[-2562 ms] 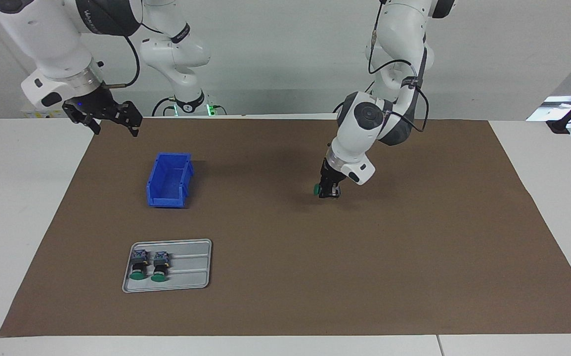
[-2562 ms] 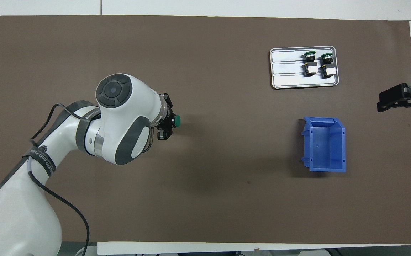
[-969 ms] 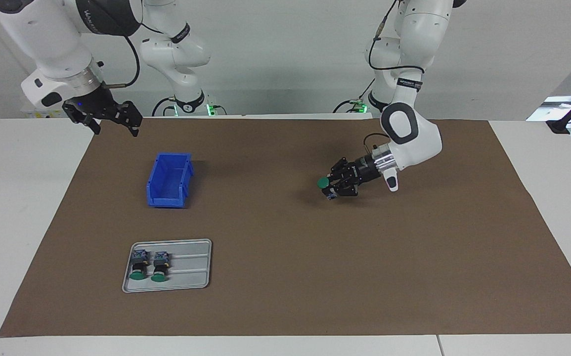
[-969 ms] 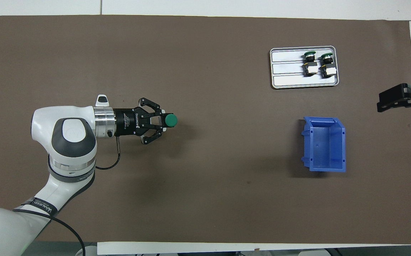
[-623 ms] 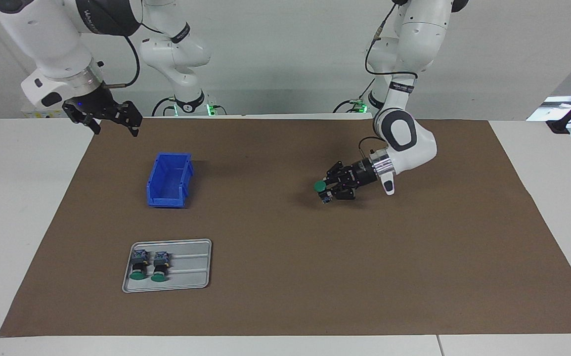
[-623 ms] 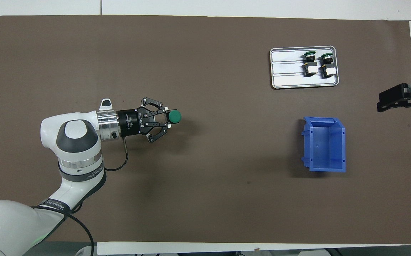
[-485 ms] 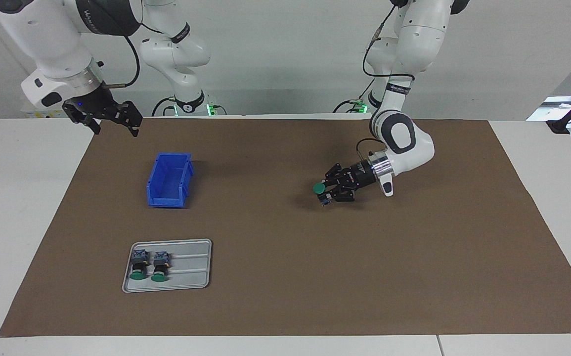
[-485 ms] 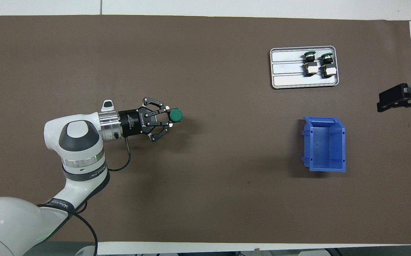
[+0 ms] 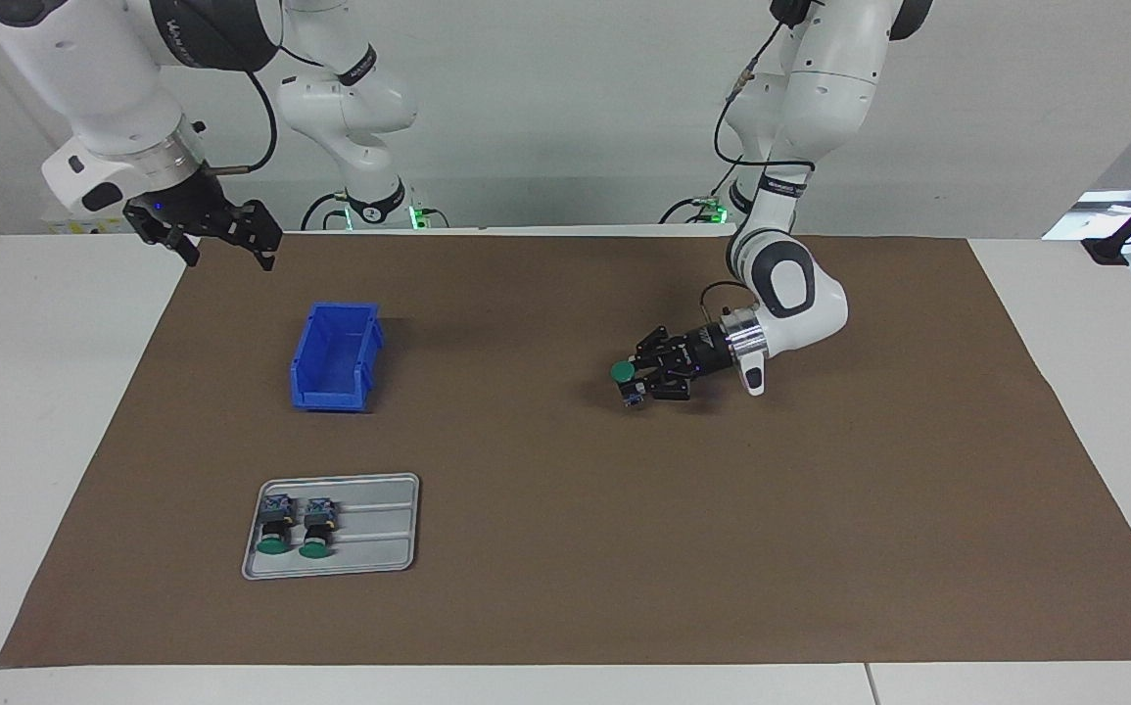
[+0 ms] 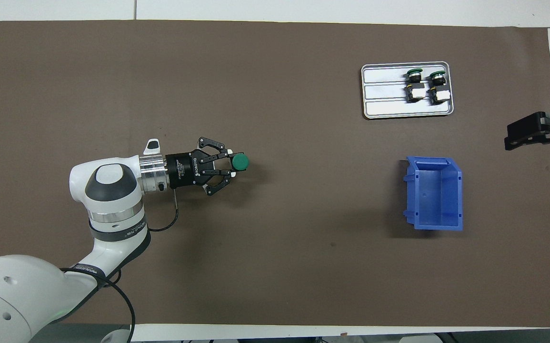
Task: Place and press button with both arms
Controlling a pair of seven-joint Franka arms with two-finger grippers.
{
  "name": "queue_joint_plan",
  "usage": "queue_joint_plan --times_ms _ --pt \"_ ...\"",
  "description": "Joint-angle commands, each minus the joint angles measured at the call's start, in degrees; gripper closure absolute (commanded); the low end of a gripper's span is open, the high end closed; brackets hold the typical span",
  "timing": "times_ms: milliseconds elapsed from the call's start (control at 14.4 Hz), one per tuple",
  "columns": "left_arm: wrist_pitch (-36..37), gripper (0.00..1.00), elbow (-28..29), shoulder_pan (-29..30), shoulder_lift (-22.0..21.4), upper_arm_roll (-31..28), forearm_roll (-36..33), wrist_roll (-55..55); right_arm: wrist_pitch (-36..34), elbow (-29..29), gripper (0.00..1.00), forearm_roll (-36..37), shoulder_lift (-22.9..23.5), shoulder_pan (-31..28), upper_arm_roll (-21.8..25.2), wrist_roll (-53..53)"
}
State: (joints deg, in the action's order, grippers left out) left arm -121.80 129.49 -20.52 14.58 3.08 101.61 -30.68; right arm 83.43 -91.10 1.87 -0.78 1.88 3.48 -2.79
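Button clamped upright in left hand, over brown mat

1. My left arm has swung round: a couple of seconds back its wrist stood upright above the button, and now the forearm lies low over the brown mat, reaching in from 3 o'clock in the facing view.
2. The left gripper has turned from pointing down to lying nearly level, clamped on the button throughout.
3. The button's green cap, which faced sideways toward 9 o'clock, now faces up, with the terminal block beneath it.
4. Over the last second the gripper and button drifted a little toward 9 o'clock in the facing view and sank closer to the mat.
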Motion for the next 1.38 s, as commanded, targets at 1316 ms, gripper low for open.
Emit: queue_joint_plan --times_ms 1316 --pt "-4.5 0.88 0.8 -3.9 1.3 -0.2 3.2 3.3 0.2 -1.4 0.02 -0.3 -1.2 -0.4 -0.2 0.9"
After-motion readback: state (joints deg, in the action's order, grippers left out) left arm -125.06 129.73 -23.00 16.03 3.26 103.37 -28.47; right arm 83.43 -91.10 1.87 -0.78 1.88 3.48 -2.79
